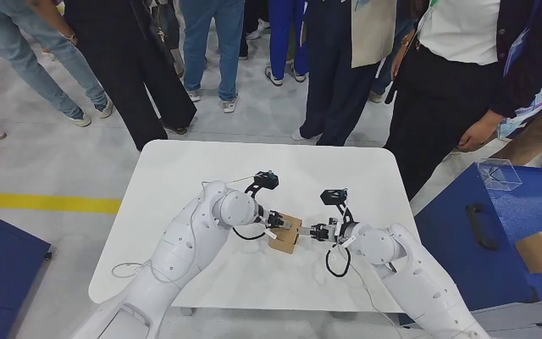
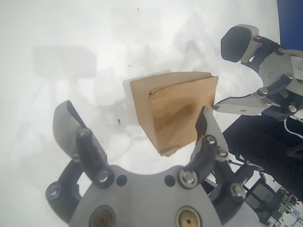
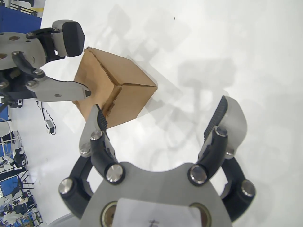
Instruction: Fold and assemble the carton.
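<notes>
A small brown cardboard carton [image 1: 285, 231] [image 2: 170, 109] [image 3: 123, 88] rests on the white table [image 1: 254, 169], its flaps folded in with seams showing along the edges. My left gripper [image 1: 273, 222] [image 2: 136, 108] is open at one side of the carton, with one finger [image 2: 206, 121] against the box. Across from it, my right gripper [image 1: 320, 230] [image 3: 160, 103] is also open, one finger [image 3: 99, 116] touching the carton's near corner. Each wrist view shows the other arm's gripper beyond the box: the right gripper [image 2: 225, 76] and the left gripper [image 3: 81, 66].
Several people stand along the table's far side. A blue cabinet [image 1: 483, 229] stands to the right, and a clear plastic box [image 1: 498, 174] sits on it. A black cable loop [image 1: 339, 261] hangs by the right wrist. White tabletop lies bare around the carton.
</notes>
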{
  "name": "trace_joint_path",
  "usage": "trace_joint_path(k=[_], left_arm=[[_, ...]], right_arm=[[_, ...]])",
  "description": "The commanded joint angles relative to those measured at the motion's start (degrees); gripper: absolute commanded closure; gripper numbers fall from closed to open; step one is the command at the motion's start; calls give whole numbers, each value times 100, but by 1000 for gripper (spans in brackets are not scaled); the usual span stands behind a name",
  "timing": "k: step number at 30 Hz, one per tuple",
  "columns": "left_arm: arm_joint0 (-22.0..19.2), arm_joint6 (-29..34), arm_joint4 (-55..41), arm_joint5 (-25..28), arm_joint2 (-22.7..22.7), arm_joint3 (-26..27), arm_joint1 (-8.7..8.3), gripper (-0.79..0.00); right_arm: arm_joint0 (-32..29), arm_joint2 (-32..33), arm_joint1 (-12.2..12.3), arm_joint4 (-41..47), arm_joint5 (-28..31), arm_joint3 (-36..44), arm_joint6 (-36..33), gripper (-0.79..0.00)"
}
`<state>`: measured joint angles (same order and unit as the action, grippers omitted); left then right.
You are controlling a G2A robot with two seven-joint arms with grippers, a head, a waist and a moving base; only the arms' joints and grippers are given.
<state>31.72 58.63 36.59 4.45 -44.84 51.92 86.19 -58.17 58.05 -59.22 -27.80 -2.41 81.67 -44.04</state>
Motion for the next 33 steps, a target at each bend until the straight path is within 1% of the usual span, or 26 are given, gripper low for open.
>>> trace_joint_path(k=[1,3,7,10,15,18,21,28,30,31,33], left_arm=[[13,-2,-5,-1,-28,23,-8,-785],[22,-9,2,-2,-55,57,-17,-785],[36,-50,27,-9,-152,189,-50,-785],[81,-101,-21,25,-305,333,-99,-785],[220,-185,-86,-13,-566,565,-187,-785],[305,-264,-118,-84,-686,710,-223,-785],[394,-365,-192,-103,-825,921,-260,-785],[405,-369,-201,-105,-840,945,-265,-785],[413,-424,-194,-89,-848,984,-266,-785],[467,-586,-23,-79,-834,1125,-280,-785],[694,-1028,416,-288,-815,1579,-315,-785]], right_arm=[[20,-11,-12,-14,-17,-34,2,-785],[46,6,-19,-38,-57,-60,-2,-785],[5,164,-15,216,9,92,-37,-785],[-35,184,-7,165,14,124,-144,-785],[15,-11,-51,-122,-65,-54,-199,-785],[60,-33,-74,-122,-51,-113,-187,-785],[34,135,-61,92,-14,-23,-201,-785],[17,183,-56,157,-7,9,-214,-785],[6,308,-54,310,-57,-77,-77,-785],[24,433,-47,377,-102,-146,63,-785],[-48,666,-34,587,-146,-175,357,-785]])
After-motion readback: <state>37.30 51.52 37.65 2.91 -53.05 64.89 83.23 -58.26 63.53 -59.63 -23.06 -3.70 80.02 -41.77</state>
